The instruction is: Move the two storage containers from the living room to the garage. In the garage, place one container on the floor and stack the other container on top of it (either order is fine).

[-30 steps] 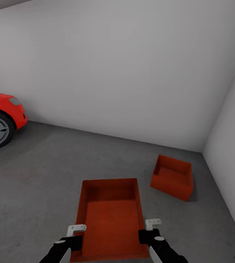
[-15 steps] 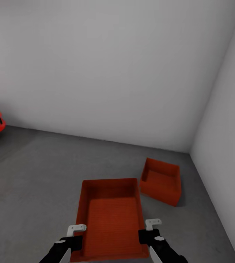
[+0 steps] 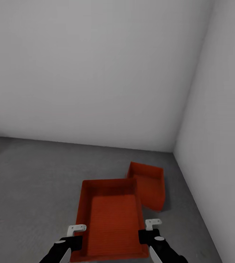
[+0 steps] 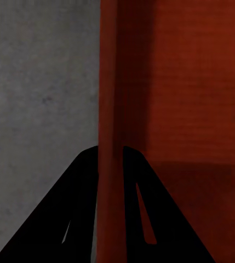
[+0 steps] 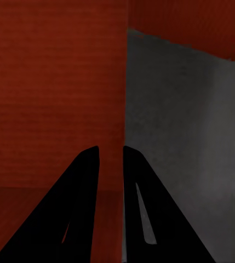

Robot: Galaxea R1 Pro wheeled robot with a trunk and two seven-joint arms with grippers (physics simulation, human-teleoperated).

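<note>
I hold one orange-red storage container (image 3: 110,219) level in front of me, above the dark grey concrete floor (image 3: 29,175). My left gripper (image 3: 78,239) is shut on its left wall (image 4: 114,82), with its fingers astride that wall in the left wrist view (image 4: 112,159). My right gripper (image 3: 143,235) is shut on the right wall (image 5: 110,82), fingers astride it in the right wrist view (image 5: 110,156). The second storage container (image 3: 150,186) sits on the floor just beyond the held one's far right corner, partly hidden by it. That second container (image 5: 194,27) also shows past the right wall.
This is a bare garage corner. A plain grey-white back wall (image 3: 95,73) meets a side wall (image 3: 219,128) close on the right. Open concrete floor stretches to the left.
The whole view has swung to the right: the red car has slid out at the left and the floor container now sits closer to the held one in the picture. Both grips are unchanged.
</note>
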